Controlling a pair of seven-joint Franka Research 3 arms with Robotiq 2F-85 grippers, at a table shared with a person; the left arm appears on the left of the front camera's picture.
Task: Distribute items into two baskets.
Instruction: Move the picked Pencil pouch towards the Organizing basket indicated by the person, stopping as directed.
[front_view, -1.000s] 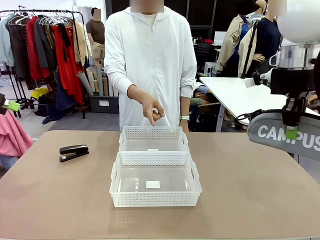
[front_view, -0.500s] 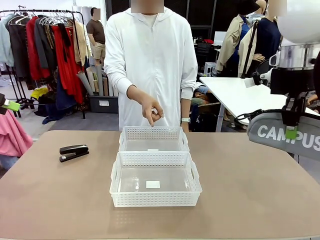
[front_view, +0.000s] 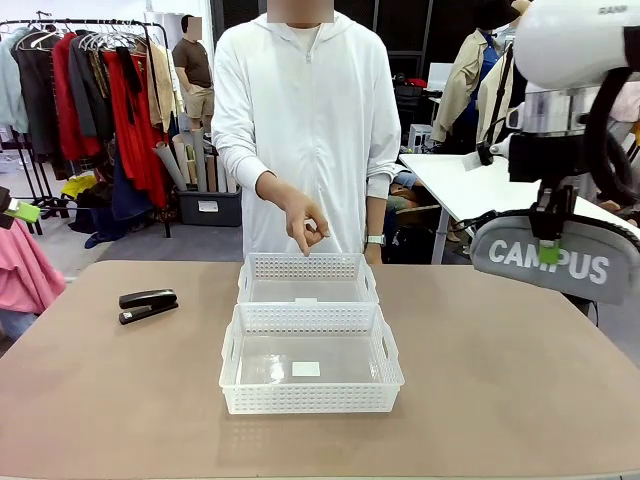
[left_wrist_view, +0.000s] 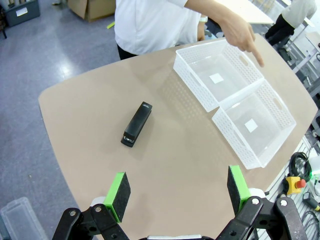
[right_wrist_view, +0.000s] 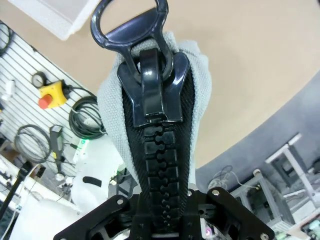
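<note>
My right gripper (front_view: 548, 250) hangs high over the table's right side, shut on the top of the grey "CAMPUS" zip pouch (front_view: 553, 262). The right wrist view looks straight along the pouch's black zipper (right_wrist_view: 156, 150). Two white lattice baskets stand end to end at mid table, the far basket (front_view: 307, 262) by the person and the near basket (front_view: 310, 397) toward me. A person's hand (front_view: 306, 229) points down over the far basket. The black stapler (front_view: 148, 304) lies on the left of the table. My left gripper (left_wrist_view: 178, 190) is open high, well to the left of the stapler (left_wrist_view: 137, 124), holding nothing.
The person in white stands at the far edge behind the baskets. Bare tabletop (front_view: 500, 380) lies to the right and front of the baskets. A white table (front_view: 470, 185) and clothes racks (front_view: 90, 90) stand beyond.
My right arm has carried the pouch to the left, toward the table's middle. The person's pointing hand, the stapler and the baskets have stayed put.
</note>
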